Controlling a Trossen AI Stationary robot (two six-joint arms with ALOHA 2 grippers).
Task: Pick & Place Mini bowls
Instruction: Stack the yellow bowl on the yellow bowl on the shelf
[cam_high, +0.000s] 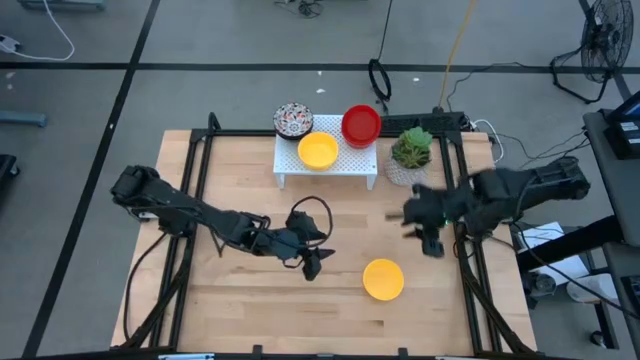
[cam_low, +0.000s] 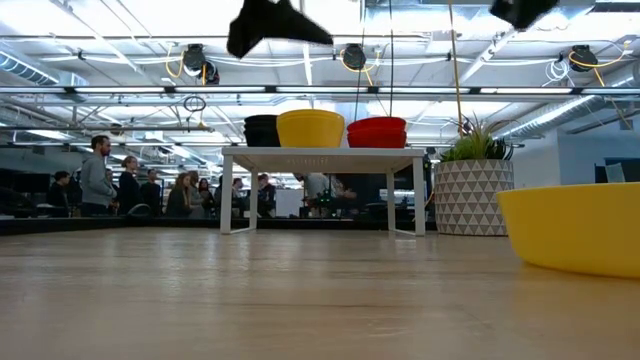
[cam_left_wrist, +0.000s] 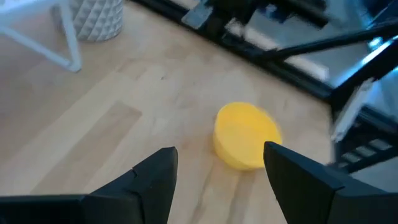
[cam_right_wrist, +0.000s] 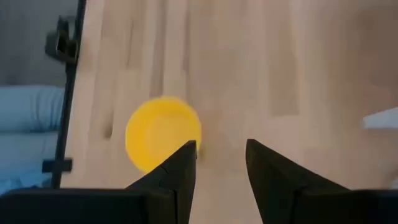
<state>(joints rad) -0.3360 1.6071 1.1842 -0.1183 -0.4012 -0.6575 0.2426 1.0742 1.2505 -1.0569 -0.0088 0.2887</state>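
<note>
Yellow mini bowl (cam_high: 383, 279) lies alone on the wooden table (cam_high: 240, 320) at lower centre-right, with the left gripper (cam_high: 311, 266) just left of it, fingers partly open and empty, and the right gripper (cam_high: 432, 246) up-right, partly open, empty.

Pale wooden tabletop (cam_high: 240, 290) in a black frame. On it: a white riser (cam_high: 327, 165) at the back, a potted plant (cam_high: 410, 157) just beside that (triangle-patterned pot), and one yellow bowl (cam_high: 383, 279) alone near the front. On the riser: patterned bowl (cam_high: 293, 120), second yellow bowl (cam_high: 318, 151), red bowls (cam_high: 361, 126).
</note>
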